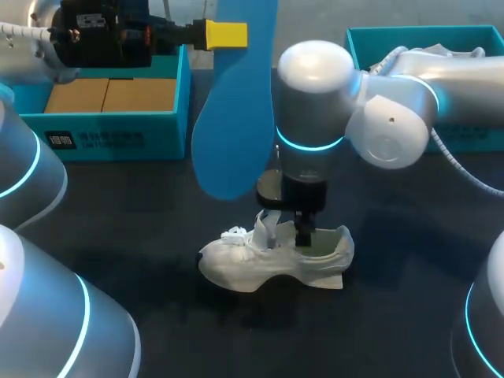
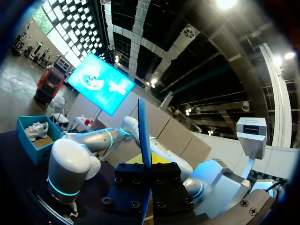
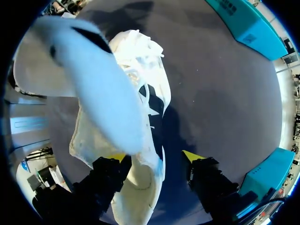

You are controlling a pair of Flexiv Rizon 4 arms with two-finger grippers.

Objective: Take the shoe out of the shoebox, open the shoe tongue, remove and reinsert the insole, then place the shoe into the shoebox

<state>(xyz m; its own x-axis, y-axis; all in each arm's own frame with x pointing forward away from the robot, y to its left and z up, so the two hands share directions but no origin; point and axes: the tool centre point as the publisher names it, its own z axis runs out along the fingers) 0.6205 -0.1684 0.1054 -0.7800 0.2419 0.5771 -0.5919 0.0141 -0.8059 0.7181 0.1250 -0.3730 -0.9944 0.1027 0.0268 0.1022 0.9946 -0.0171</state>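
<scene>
Left arm (image 1: 24,47) enters from the far left corner, wrist held level and raised well above the table. Left gripper (image 1: 226,35) points sideways toward the middle, fingers clamped on the blue insole (image 1: 236,118), which sits edge-on between them.

Right arm (image 1: 394,118) comes in from the right, elbow bent, wrist vertical. Right gripper (image 3: 155,157) points straight down over the shoe (image 3: 140,93). Fingers spread, yellow tips well apart, one finger clear of the shoe.

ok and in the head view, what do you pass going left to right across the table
left shoebox → blue insole → right hand → right shoebox
</scene>
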